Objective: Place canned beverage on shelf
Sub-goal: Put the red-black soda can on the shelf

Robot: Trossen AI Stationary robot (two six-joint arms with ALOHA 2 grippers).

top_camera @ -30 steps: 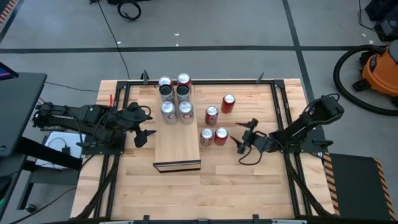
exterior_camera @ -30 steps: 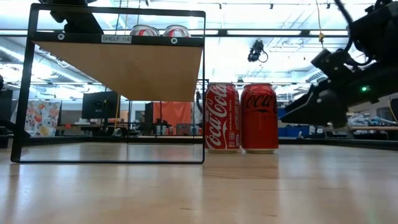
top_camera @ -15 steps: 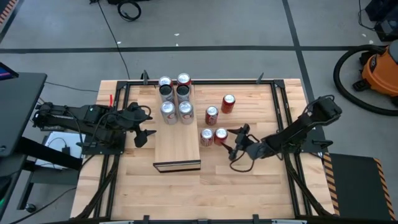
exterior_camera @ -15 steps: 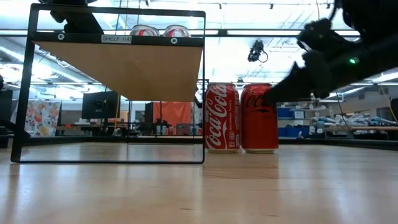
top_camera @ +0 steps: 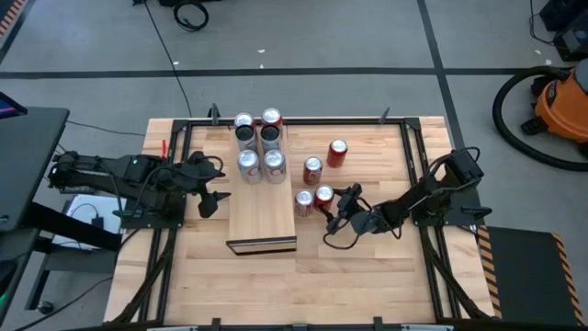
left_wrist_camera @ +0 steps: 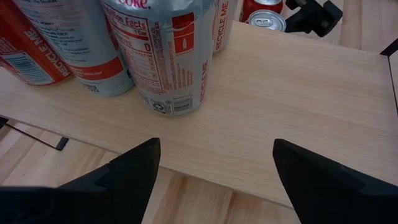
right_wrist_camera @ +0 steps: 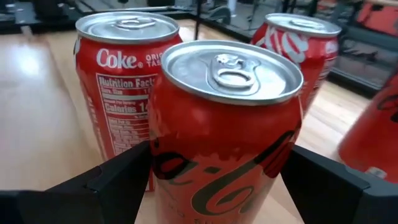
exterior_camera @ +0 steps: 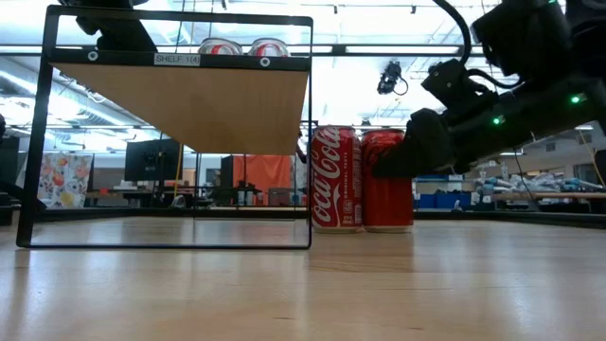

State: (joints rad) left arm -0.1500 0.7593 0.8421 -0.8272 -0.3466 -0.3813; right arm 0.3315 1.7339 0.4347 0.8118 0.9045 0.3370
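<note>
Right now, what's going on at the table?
The right gripper has its open fingers on either side of a red can standing on the tabletop beside the shelf; a grip isn't clearly made yet. Six cans already stand on the shelf's far end. The left gripper waits open at the shelf's left edge, holding nothing.

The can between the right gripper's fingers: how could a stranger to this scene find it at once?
Start at the shelf, the pale wood board at the table's middle. Just off its right edge two red cans stand side by side. It is the red can farther from the shelf, the only one with the right gripper around it, its script black where its neighbour's is white.
</note>
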